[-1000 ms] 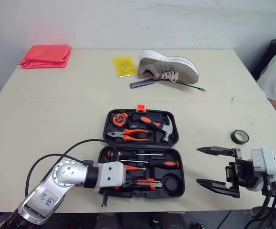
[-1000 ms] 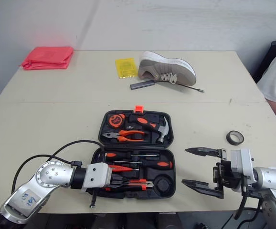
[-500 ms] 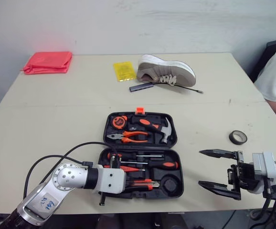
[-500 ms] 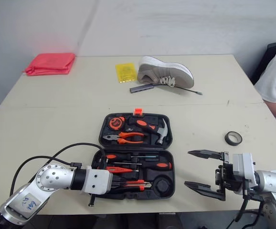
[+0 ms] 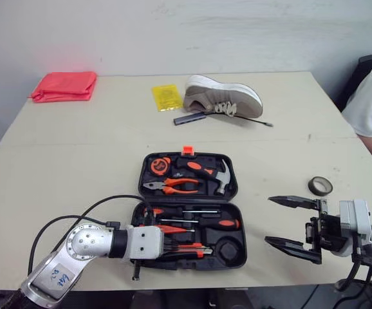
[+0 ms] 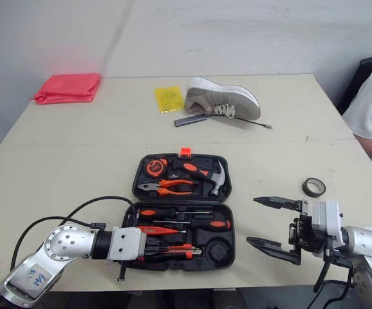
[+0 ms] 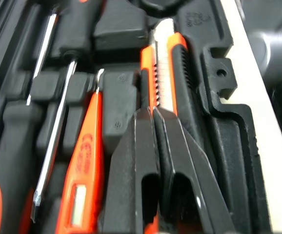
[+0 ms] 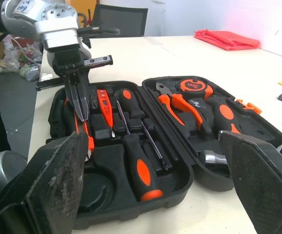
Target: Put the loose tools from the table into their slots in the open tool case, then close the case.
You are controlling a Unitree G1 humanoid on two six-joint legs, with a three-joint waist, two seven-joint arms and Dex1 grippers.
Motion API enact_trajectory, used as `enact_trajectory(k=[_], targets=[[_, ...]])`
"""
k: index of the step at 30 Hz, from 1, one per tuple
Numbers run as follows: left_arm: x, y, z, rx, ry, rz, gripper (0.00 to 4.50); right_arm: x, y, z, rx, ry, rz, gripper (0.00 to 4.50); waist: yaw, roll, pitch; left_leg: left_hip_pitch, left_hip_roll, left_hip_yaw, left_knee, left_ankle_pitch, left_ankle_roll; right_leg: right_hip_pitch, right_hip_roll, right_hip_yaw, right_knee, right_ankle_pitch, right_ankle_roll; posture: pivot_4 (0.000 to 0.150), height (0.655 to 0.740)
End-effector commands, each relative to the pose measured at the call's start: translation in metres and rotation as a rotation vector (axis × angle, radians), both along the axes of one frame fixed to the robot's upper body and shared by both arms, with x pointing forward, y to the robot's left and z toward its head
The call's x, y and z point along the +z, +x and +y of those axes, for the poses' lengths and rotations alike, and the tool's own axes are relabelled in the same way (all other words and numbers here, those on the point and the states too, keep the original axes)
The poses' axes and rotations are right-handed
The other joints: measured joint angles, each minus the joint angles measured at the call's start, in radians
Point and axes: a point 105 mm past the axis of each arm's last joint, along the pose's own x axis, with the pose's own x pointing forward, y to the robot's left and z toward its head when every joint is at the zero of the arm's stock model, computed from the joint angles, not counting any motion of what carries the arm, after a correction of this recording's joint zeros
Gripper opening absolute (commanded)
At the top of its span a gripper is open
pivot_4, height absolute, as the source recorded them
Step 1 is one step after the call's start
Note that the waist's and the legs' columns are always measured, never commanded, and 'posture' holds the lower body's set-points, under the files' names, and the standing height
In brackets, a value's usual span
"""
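Tool case (image 5: 242,222): open, near middle of table (image 5: 76,148). Left gripper (image 7: 153,113): fingers shut, empty, over orange utility knife (image 7: 164,58), lying in near row of case's near half. Right gripper (image 5: 294,221): fingers spread wide, empty, right of case. Black tape roll (image 5: 320,186): loose on table, beyond right gripper.

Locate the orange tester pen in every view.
Left eye view: tester pen in the case's near half, toward its left.
Right eye view: same slot.
Left wrist view: tester pen alongside the left gripper.
Right wrist view: tester pen beside that gripper.
Shared landmark: utility knife under the left gripper.
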Motion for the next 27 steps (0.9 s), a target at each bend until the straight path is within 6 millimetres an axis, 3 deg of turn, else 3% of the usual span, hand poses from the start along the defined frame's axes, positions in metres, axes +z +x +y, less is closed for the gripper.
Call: enact_trajectory(k=[1,8,12,20,27], targets=[[0.02,0.001,0.001,-0.005,-0.072,-0.036,0.04,0.008,-0.002,0.008,0.028,-0.004,-0.033,4.5,0.001,-0.003,0.002,-0.001,0.0,0.0,0.0,0.0,0.0,0.0,0.0,0.0,0.0,0.0,0.0,0.15,0.74],[0.028,-0.017,-0.005,-0.106,-0.133,0.05,0.04,0.015,-0.001,0.015,0.027,0.0,-0.031,4.5,0.001,-0.002,0.003,-0.003,0.0,-0.001,-0.001,-0.002,0.0,-0.001,-0.001,-0.001,-0.003,0.0,0.0,0.15,0.74],[0.019,-0.025,-0.006,-0.121,-0.094,0.092,0.04,0.019,-0.001,0.018,0.026,0.0,-0.03,4.5,-0.001,-0.002,0.004,-0.003,0.0,-0.001,-0.001,-0.002,0.0,-0.002,-0.001,-0.001,-0.003,0.0,0.0,0.15,0.74],[-0.01,-0.022,0.002,-0.052,0.057,0.164,0.04,0.022,0.004,0.022,0.02,0.002,-0.027,4.5,0.0,-0.002,0.006,-0.003,-0.001,-0.001,0.0,-0.002,0.001,-0.002,-0.001,0.0,-0.003,0.0,0.0,0.15,0.74],[-0.026,-0.027,0.007,0.016,0.108,0.317,0.04,0.013,0.003,0.014,0.011,0.006,-0.014,4.5,0.001,-0.002,0.006,-0.003,-0.001,-0.001,-0.002,-0.002,0.001,-0.002,-0.001,-0.001,-0.004,0.0,0.0,0.15,0.74]])
